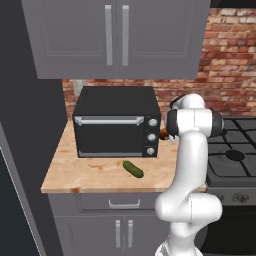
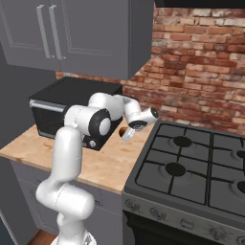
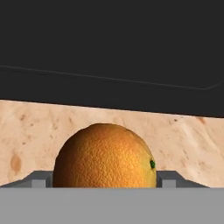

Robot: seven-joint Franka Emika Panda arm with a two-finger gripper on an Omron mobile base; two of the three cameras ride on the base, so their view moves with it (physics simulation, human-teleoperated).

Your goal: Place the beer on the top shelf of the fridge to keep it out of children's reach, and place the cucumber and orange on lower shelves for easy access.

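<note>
Hand view puts the orange (image 3: 105,155) right in front of me, low and centred, sitting between the two fingers (image 3: 168,178) of the hand (image 3: 105,181). Each finger stands just at a flank of the fruit; I cannot tell whether they press it or merely bracket it, so I cannot say the hand has it gripped. The jaws stand fairly wide, about the width of the orange. The fruit rests on the pale wooden bench (image 3: 188,140), with the dark side wall of the countertop oven (image 3: 109,52) rising just behind it.

From the right base view I see the arm reaching forward and down past the right end of the oven (image 2: 62,103), with the hand (image 2: 128,133) low over the bench (image 2: 110,162), between the oven and the gas stove (image 2: 191,167). A sliver of the orange (image 2: 122,131) peeks out just beside the hand.

From the left base view, the cucumber (image 1: 133,169) lies flat on the bench (image 1: 90,175) in front of the oven (image 1: 115,125), angled, well apart from the hand. The orange (image 1: 164,133) shows as a small patch at the oven's right edge, mostly hidden behind the arm. Grey cabinets (image 1: 115,35) hang above, and a brick wall (image 1: 230,60) backs the stove (image 1: 235,155).
</note>
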